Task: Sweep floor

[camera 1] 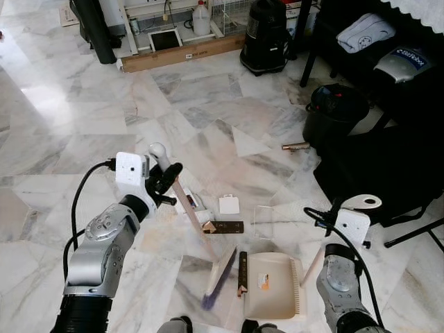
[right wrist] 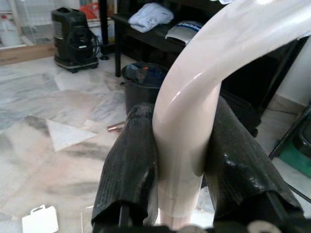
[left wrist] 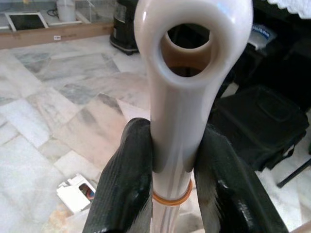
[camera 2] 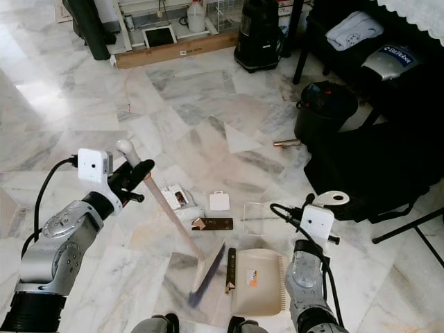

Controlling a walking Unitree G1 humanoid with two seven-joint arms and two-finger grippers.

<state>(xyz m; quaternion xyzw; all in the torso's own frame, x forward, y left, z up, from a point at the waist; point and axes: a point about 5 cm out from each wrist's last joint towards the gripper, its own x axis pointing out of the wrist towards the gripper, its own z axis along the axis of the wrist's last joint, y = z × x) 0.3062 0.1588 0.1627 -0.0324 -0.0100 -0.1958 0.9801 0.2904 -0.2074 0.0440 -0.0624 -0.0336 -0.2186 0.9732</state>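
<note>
Marble floor [camera 1: 90, 118]; left pincer [left wrist: 172, 165] clamps broom [camera 1: 198, 229], right pincer [right wrist: 180, 170] clamps dustpan [camera 1: 274, 284], pan empty.

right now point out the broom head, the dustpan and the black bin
broom head [camera 1: 220, 276]: left eye view, middle of the bristle block
dustpan [camera 1: 274, 274]: left eye view, bare flat of the tray
black bin [camera 1: 335, 114]: left eye view, its dark side wall below the rim

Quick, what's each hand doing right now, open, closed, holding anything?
Left hand: closed on the broom handle.
Right hand: closed on the dustpan handle.
</note>
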